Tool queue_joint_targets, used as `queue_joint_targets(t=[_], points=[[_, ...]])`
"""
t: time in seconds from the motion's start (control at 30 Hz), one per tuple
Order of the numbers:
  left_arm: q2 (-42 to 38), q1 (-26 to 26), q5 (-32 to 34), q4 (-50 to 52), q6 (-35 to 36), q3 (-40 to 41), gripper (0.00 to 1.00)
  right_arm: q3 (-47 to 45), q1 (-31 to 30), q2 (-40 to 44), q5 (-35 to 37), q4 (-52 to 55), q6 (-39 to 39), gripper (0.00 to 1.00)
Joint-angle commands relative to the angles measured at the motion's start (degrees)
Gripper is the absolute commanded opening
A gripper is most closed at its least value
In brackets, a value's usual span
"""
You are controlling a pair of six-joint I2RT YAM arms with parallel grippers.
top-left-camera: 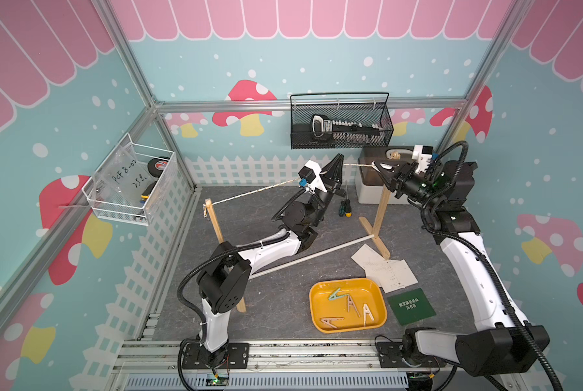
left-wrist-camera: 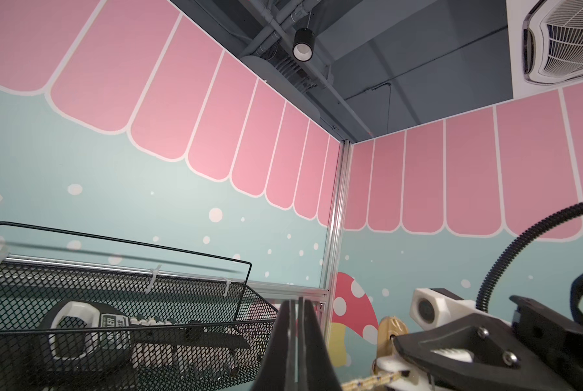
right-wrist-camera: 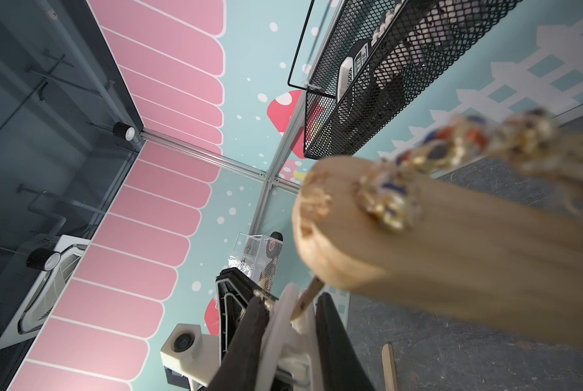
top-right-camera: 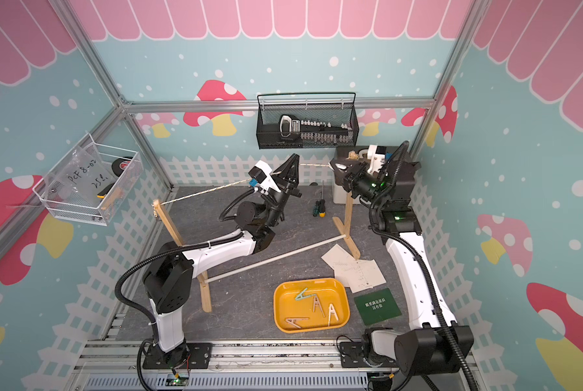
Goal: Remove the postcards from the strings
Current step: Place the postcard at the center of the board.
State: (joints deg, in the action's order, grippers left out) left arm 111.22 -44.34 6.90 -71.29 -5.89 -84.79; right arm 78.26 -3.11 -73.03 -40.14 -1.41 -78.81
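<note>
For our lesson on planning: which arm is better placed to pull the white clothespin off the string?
Right. The right gripper clamps the white clothespin beside the post top; the left gripper is shut farther along the string.

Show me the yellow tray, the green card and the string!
Yellow tray (top-left-camera: 368, 292): a top view, bare inside of the tray.
Green card (top-left-camera: 411, 306): a top view, its middle.
String (top-left-camera: 249, 193): a top view, stretch near the left post.

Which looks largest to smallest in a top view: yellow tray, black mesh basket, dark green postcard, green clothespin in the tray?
1. black mesh basket, though it hangs higher, nearer the camera, so its lead over the tray is unsure
2. yellow tray
3. dark green postcard
4. green clothespin
</note>
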Motion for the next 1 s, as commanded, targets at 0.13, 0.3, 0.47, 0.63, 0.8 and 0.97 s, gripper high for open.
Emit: queue_joint_targets(t=[0.13,0.3,0.47,0.63,0.8,0.97], points=[[-0.7,2.0,3.0,-0.5,1.8,-1.0,0.00,0.4,-0.2,1.3,-1.6,-0.9,-1.7,0.02],[-0.9,1.8,2.1,-0.7,0.9,-0.5,0.00,1.8,-0.2,-0.5,-1.5,-1.1,-2.1,0.12],[-0.7,1.6,1.4,-0.8,0.6,-0.3,0.00,3.2,-0.2,-1.5,-1.5,-1.3,-2.3,0.21],[-0.7,1.5,1.2,-0.8,0.5,-0.2,0.00,3.9,-0.2,-1.9,-1.5,-1.7,-2.7,0.32],[-0.7,1.5,1.2,-0.9,0.5,0.0,0.00,4.0,-0.2,-2.1,-1.5,-2.5,-3.4,0.42],[-0.6,1.5,1.2,-1.0,0.5,0.1,0.00,4.2,-0.2,-2.3,-1.5,-2.9,-4.0,0.41]])
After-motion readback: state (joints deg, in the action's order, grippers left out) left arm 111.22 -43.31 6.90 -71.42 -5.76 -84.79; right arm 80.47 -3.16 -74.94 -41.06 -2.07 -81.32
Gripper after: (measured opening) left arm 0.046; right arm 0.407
